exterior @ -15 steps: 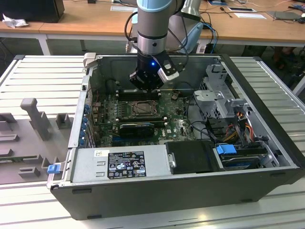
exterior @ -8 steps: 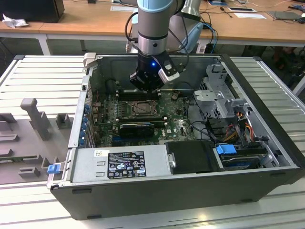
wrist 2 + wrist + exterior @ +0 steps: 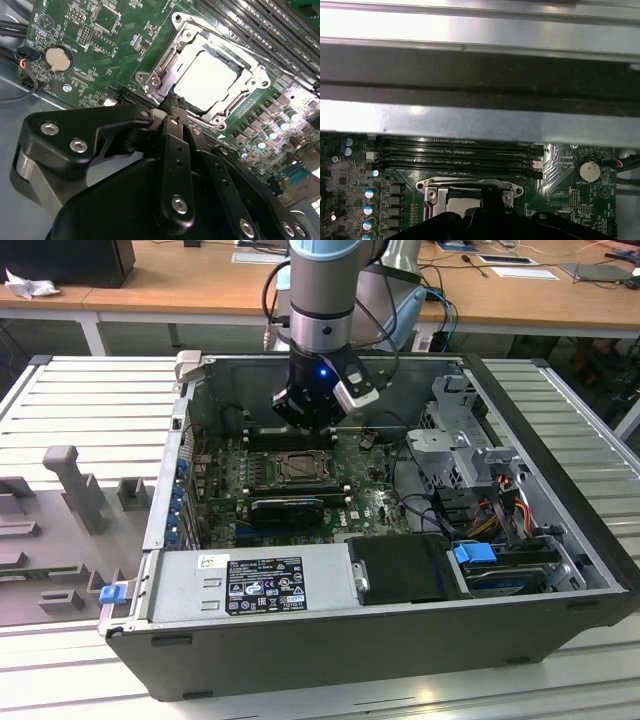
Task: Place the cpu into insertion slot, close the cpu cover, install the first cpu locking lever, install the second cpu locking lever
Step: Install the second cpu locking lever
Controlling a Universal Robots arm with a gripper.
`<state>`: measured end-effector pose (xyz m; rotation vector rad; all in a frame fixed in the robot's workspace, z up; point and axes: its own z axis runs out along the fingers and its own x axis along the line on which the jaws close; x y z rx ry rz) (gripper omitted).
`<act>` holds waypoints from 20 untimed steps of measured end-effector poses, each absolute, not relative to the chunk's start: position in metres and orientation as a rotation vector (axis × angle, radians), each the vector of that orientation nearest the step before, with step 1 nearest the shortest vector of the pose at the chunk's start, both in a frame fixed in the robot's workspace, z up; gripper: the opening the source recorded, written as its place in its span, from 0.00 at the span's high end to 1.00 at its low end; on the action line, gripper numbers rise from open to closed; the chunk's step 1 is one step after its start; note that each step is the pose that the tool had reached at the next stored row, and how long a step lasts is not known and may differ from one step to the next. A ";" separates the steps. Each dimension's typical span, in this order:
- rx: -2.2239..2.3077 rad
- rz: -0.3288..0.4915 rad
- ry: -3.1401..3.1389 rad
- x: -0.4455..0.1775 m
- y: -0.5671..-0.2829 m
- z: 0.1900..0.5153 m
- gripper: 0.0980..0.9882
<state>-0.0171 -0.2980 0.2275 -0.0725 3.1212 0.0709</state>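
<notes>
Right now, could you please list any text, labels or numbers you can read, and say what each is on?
No text can be quoted as it reads.
The dark power supply label: print too small to read.
The white sticker beside it: too small to read.
The motherboard: white lettering, too blurred to read.

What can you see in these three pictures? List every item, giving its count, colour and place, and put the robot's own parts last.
computer case: one, dark grey, open on the slatted table.
motherboard: one, green, on the case floor.
cpu: one, silver, seated in the insertion slot.
cpu cover: one, silver, lying closed around the chip.
memory slots: four, black, beside the socket.
coin battery: one, silver, on the board.
power supply: one, grey, along the case's near wall.
gripper: one, black, at the socket's edge.
</notes>
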 end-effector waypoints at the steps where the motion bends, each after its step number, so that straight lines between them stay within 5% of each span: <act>1: -0.072 0.071 3.121 -0.017 -0.300 0.228 0.99; 20: -0.072 0.071 3.121 -0.017 -0.325 0.238 0.99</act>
